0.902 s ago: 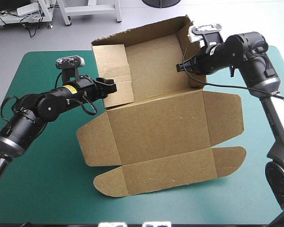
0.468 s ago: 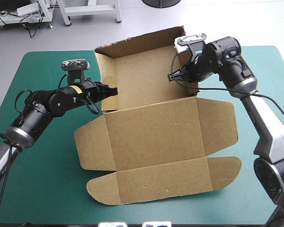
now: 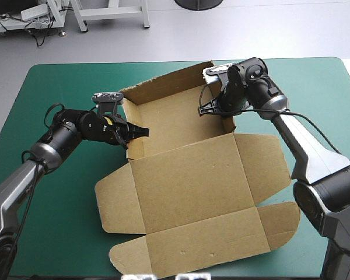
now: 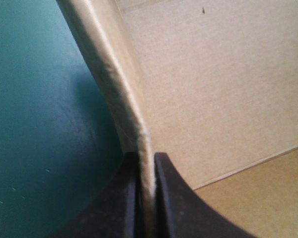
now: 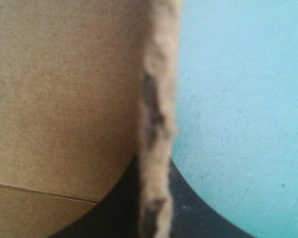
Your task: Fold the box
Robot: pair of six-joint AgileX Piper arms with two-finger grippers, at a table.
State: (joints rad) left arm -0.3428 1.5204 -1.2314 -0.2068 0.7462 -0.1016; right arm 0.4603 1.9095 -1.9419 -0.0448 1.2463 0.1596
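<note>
— The box sits a bit lower than it did just before. Both arms have come in closer with it.
— Where is the box?
— In the middle of the table, on the teal-green cover. It is brown and open. Its far part is a tray with the back wall and two side walls standing up. Its near part, the big lid with its flaps, lies flat.
— What does the left gripper do?
— It pinches the box's left wall. Up close, its two black fingers squeeze the thin edge of that wall tight. One finger is inside the box and one is outside, over the cover.
— And the right gripper?
— It pinches the box's right wall the same way. Its fingers are nearly together, with the rough edge of the wall between them.
— Is anything inside the box?
— I see only brown board in there.
</note>
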